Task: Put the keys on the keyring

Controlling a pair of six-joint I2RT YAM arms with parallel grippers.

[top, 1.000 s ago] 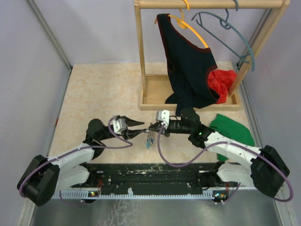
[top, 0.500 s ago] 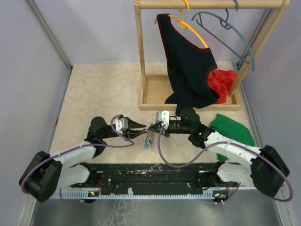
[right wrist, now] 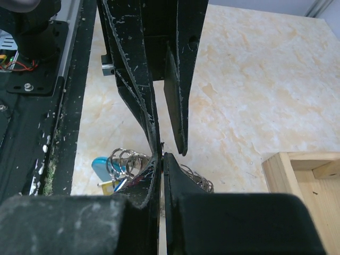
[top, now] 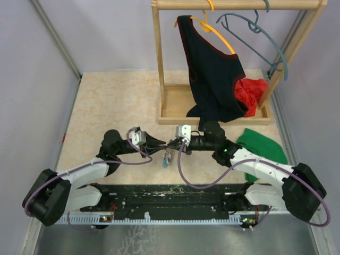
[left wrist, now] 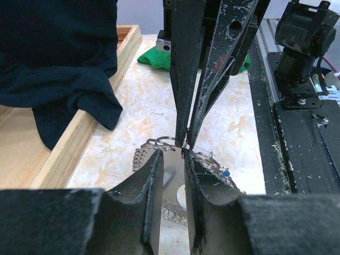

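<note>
The right hand (right wrist: pixel 161 158) is clamping the coiled-wire keyring (top: pixel 168 158), which is dangling over the marble surface (top: pixel 106 106). The left hand (left wrist: pixel 172 159) is meeting it tip to tip, with its fingers standing narrowly apart.

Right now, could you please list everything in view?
table: one, beige, underneath
rack: one, wooden, far right
orange hanger: one, on rack
grey-blue hanger: one, empty, on rack
garment: one, navy, on orange hanger
red cloth: one, in rack base
green cloth: one, on table
keyring: one, grey wire, table centre
keys: count unclear, coloured heads, with keyring
left arm: one, black-white, jaws open
right arm: one, black-white, jaws shut on keyring
</note>
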